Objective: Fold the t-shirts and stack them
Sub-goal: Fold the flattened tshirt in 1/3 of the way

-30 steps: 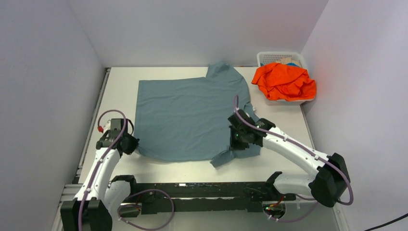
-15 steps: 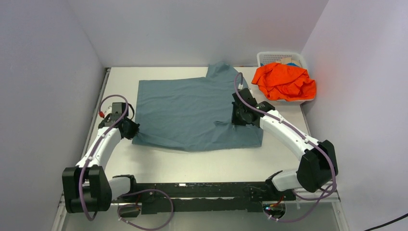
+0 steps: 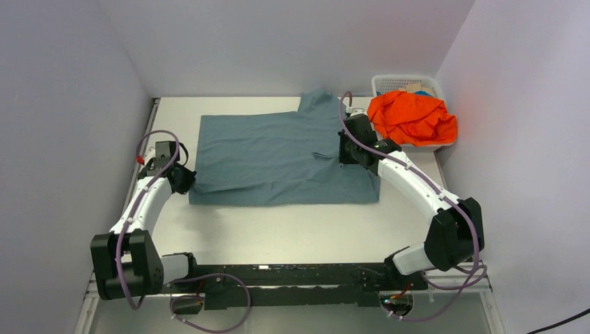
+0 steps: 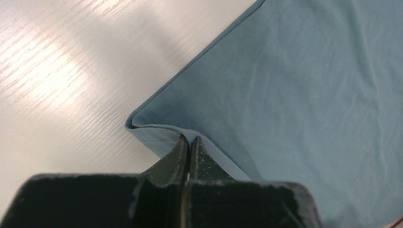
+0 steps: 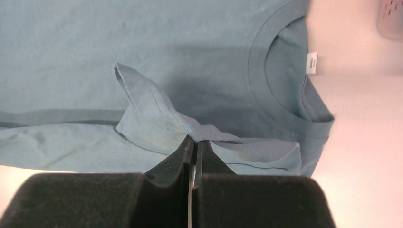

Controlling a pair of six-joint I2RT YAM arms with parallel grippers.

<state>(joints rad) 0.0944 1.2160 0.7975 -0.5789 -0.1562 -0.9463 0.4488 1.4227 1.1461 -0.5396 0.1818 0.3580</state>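
A slate blue-grey t-shirt (image 3: 278, 156) lies on the table with its near edge folded back over the body. My left gripper (image 3: 184, 179) is shut on the fold's left corner; the cloth (image 4: 285, 80) rises pinched between the closed tips (image 4: 191, 142). My right gripper (image 3: 346, 154) is shut on the folded sleeve edge (image 5: 157, 118) just below the round collar (image 5: 280, 80) with its white tag. An orange t-shirt (image 3: 412, 118) is bunched up in the basket at the back right.
A white mesh basket (image 3: 389, 83) stands in the back right corner against the wall. Grey walls close in on the left, back and right. Bare white tabletop (image 3: 292, 229) runs between the shirt and the black rail at the arm bases.
Both grippers carried the blue-grey shirt's near edge away from the bases, folding it over the body. The right arm has stretched far toward the collar; the left has moved back along the left edge.
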